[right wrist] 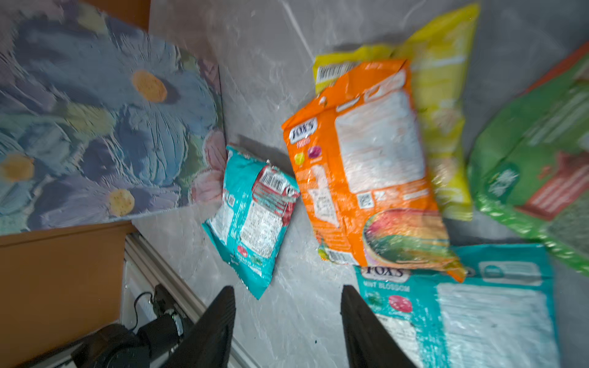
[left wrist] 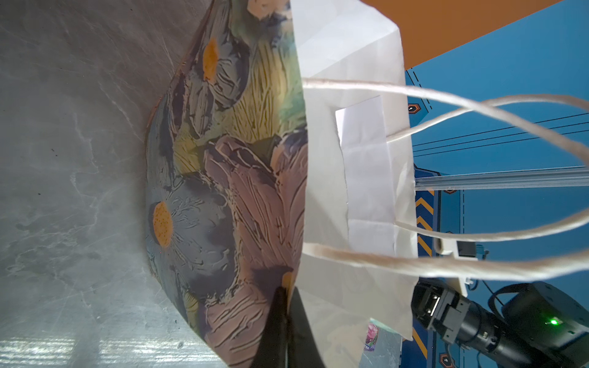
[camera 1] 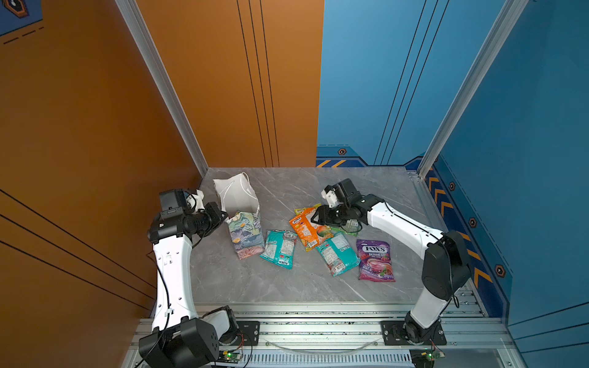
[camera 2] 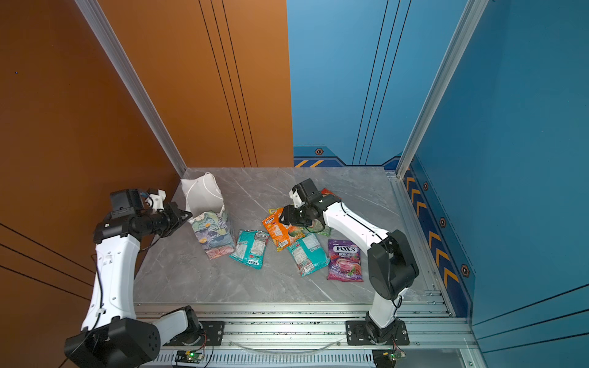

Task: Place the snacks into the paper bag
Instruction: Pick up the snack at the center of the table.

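Slip risk: my right gripper, part-open and empty, may skid off glossy orange packet (left gripper pinches paper bag rim).

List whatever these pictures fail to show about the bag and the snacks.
The paper bag: its own walls hide the bottom in both top views.
The green packet: under the right gripper in both top views; blurred and edge-cut in the right wrist view.
The red packet: only a sliver behind the right arm in a top view.
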`<act>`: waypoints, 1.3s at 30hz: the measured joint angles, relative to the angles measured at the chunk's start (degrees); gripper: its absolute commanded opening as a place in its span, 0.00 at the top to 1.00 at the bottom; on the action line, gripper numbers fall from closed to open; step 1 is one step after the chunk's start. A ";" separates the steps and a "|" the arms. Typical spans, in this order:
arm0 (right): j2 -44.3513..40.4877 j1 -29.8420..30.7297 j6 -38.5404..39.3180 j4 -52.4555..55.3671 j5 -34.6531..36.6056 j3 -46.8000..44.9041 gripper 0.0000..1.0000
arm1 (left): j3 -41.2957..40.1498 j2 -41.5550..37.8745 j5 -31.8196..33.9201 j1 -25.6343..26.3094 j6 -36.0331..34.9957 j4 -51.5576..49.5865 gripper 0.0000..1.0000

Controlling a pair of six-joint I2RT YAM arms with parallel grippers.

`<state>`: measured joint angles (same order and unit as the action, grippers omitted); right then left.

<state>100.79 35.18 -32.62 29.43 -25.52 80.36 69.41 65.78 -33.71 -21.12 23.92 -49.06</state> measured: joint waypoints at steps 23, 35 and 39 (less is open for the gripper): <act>8.41 9.84 -21.62 -21.03 -0.13 -11.10 0.45 | -0.04 -0.11 -0.42 -0.33 0.15 0.00 1.00; 13.92 9.90 -27.65 -28.13 0.02 -11.10 0.46 | -0.04 -0.11 -1.09 -0.31 0.15 0.00 1.00; 14.88 9.94 -29.03 -29.99 -0.02 -10.51 0.46 | -0.04 -0.11 -1.33 -0.33 0.15 0.00 1.00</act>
<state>115.68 45.12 -61.65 -0.56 -25.54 69.84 69.36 65.67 -35.05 -21.45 24.08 -49.06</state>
